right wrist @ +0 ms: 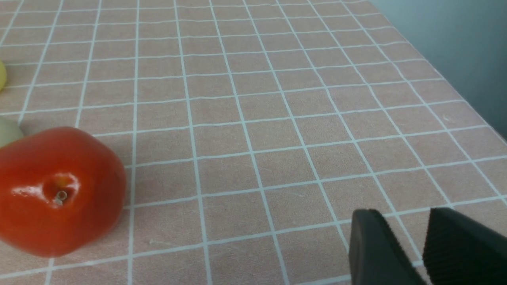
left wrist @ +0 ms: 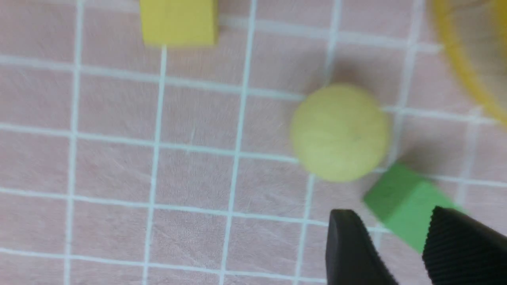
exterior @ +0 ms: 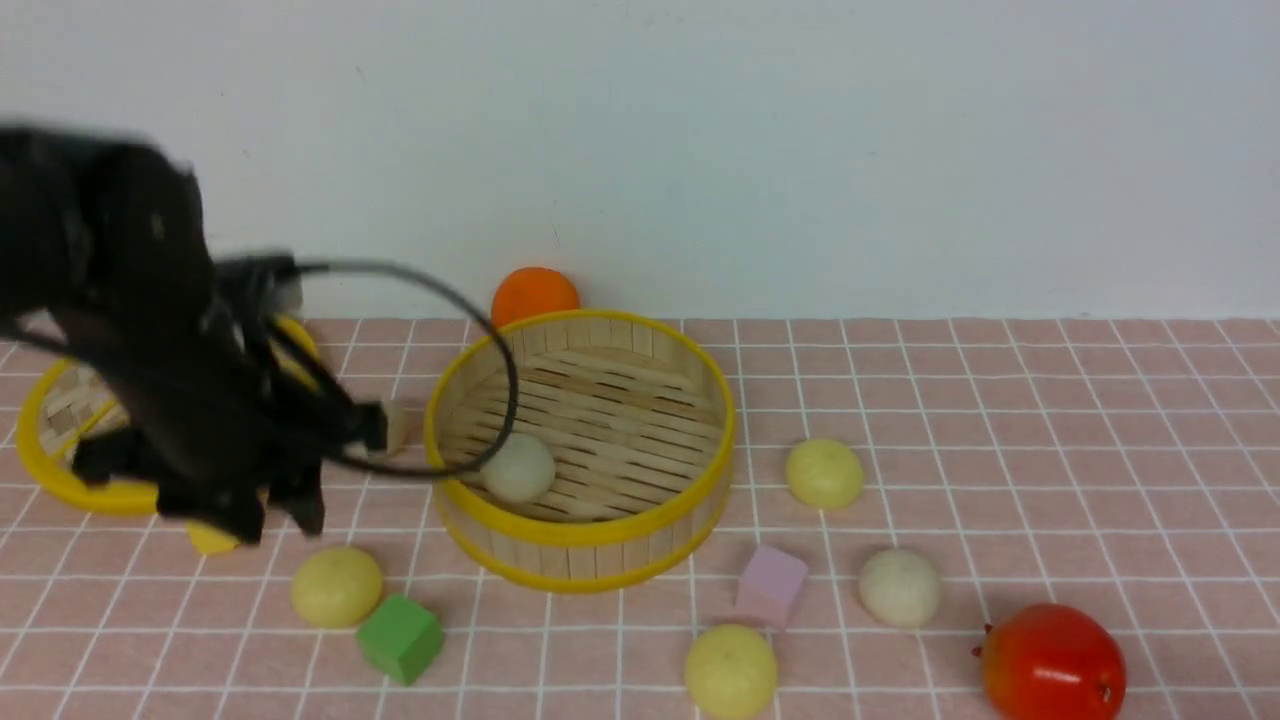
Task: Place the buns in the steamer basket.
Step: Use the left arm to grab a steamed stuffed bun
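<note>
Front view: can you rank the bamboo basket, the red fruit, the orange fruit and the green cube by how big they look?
1. steamer basket, clearly largest.
2. red fruit, close to the camera.
3. orange fruit and green cube look alike; the orange fruit sits farther back, partly hidden behind the basket, so unranked.

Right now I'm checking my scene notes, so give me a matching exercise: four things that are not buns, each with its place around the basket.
1 orange fruit
2 green cube
3 red fruit
4 lid

a far right, near edge
b far left
c behind the basket
d front left of the basket

Pairs: 1-c, 2-d, 3-a, 4-b.
</note>
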You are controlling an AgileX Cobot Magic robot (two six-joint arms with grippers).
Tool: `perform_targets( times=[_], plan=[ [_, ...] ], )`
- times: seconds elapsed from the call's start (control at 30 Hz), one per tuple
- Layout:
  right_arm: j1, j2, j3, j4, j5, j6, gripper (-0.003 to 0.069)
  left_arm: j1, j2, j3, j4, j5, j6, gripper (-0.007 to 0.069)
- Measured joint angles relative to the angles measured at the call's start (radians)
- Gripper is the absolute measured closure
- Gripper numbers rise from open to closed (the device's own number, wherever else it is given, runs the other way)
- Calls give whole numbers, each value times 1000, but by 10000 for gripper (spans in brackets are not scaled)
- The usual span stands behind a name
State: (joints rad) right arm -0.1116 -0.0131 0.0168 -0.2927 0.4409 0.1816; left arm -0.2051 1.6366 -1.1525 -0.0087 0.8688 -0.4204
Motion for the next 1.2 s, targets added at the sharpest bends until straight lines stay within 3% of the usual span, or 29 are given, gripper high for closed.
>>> perform_targets(
  times=[0.37, 0.97, 1.1, 1.17, 1.2],
  plan=[
    [0, 0, 0, 0, 0, 0, 417, 50, 155, -3, -158, -106, 107, 330],
    [0, 0, 0, 0, 0, 0, 417, 50, 253, -72, -146, -53, 119, 335],
    [0, 0, 0, 0, 0, 0, 417, 50, 253, -76, -146, -58, 139, 392],
    [0, 0, 0, 0, 0, 0, 417, 50, 253, -85, -146, -50, 148, 449],
    [0, 0, 0, 0, 0, 0, 417, 50, 254, -95, -146, -35, 159, 518]
  ],
)
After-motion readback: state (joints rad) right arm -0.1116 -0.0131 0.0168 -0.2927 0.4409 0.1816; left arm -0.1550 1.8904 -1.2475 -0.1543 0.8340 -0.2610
